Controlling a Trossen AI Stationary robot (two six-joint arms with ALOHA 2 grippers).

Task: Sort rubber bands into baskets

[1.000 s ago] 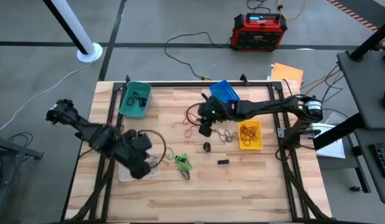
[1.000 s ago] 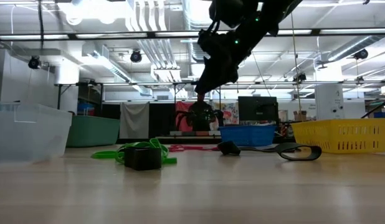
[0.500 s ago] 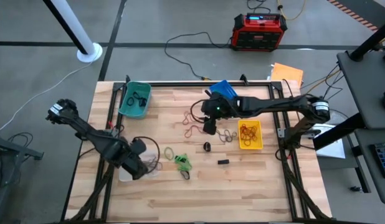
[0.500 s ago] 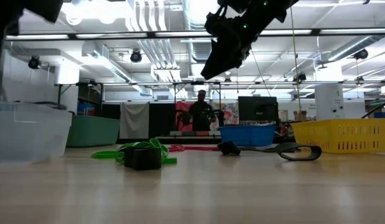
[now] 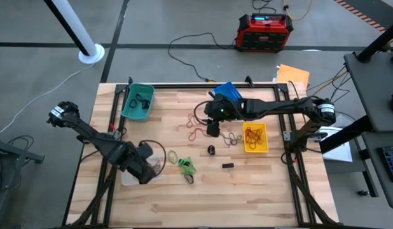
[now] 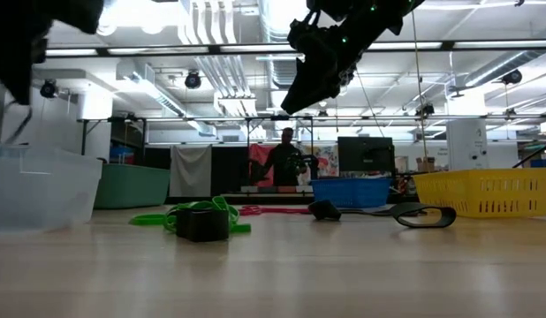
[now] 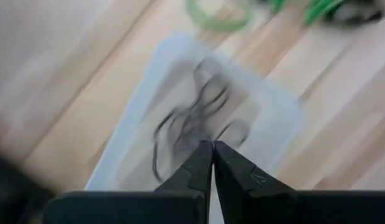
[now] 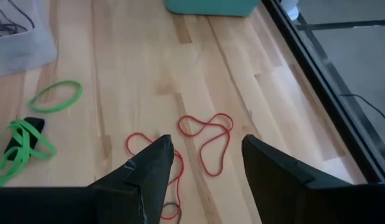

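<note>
Sorting starts from the rubber bands, which lie scattered over the middle of the worktop (image 5: 247,191): red bands (image 8: 205,140) directly under the right hand (image 8: 205,163), green bands (image 5: 186,165) nearer the front, and dark bands (image 7: 192,121) already in the clear basket (image 7: 276,102).

Handling, as a judgement: the bands are light, thin and limp. They lie flat on the wood, will sag and stretch when lifted, and overlapping loops may come up together. Take hold across a single strand where a loop stands clear of its neighbours; the outer lobe of the red cluster looks most accessible.

Hand states:
- Right hand: fingers spread, nothing between them, raised above the red bands.
- Left hand (image 7: 211,149): fingers pressed together, tips over the clear basket. No band is visibly pinched.

Receiving baskets: teal basket (image 5: 138,102) at the far left, blue basket (image 5: 229,92) at the far middle, yellow basket (image 5: 255,138) to the right, holding red bands. A small black block (image 5: 227,165) lies near the front.

Clearance: the worktop has a raised dark frame (image 8: 317,81) along its edge, close to the red bands. Dark bands lie between the red cluster and the yellow basket. A person (image 6: 285,159) stands well back in the room.
</note>
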